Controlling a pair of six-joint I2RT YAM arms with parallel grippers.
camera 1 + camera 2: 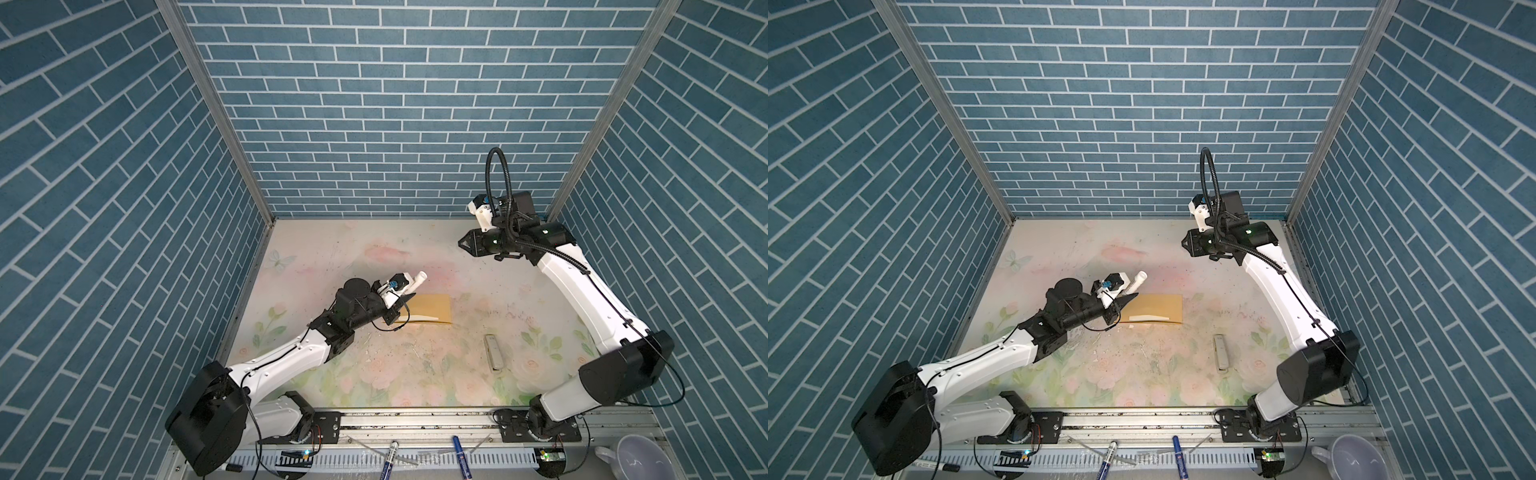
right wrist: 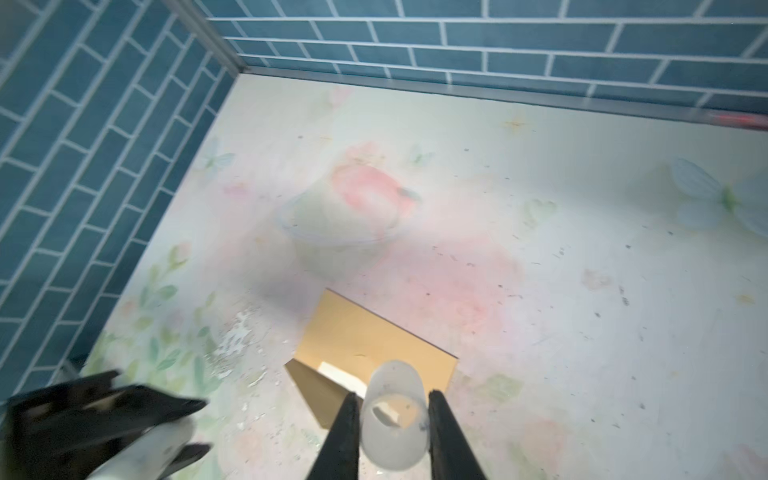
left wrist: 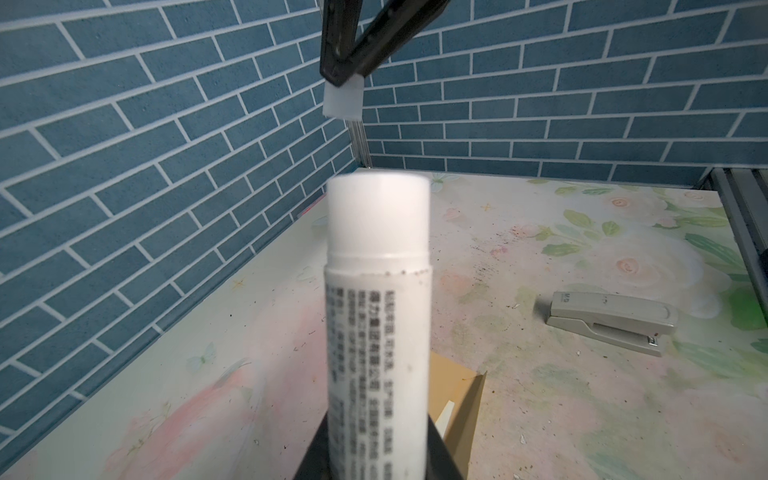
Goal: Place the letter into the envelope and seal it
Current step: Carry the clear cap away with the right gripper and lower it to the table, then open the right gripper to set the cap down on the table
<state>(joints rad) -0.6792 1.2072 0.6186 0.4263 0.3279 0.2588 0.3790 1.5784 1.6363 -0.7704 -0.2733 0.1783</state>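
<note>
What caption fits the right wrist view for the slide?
Right gripper holds the translucent cap; left gripper holds the glue stick; envelope lies flap-open on the table.

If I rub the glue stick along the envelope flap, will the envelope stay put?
The envelope looks thin and light, lying loose on the smooth table, so it will likely slide with the stroke. Its flap stands half raised and will probably flex away under the glue stick.

- Both top views: bright, even light; blue brick-patterned walls (image 1: 104, 208) splay at edges.
- Left wrist view: white cylindrical glue stick (image 3: 377, 299) blurred.
- Right wrist view: left fingers (image 2: 145, 399) smeared, lower left; frosted translucent cap (image 2: 395, 428) soft.
</note>
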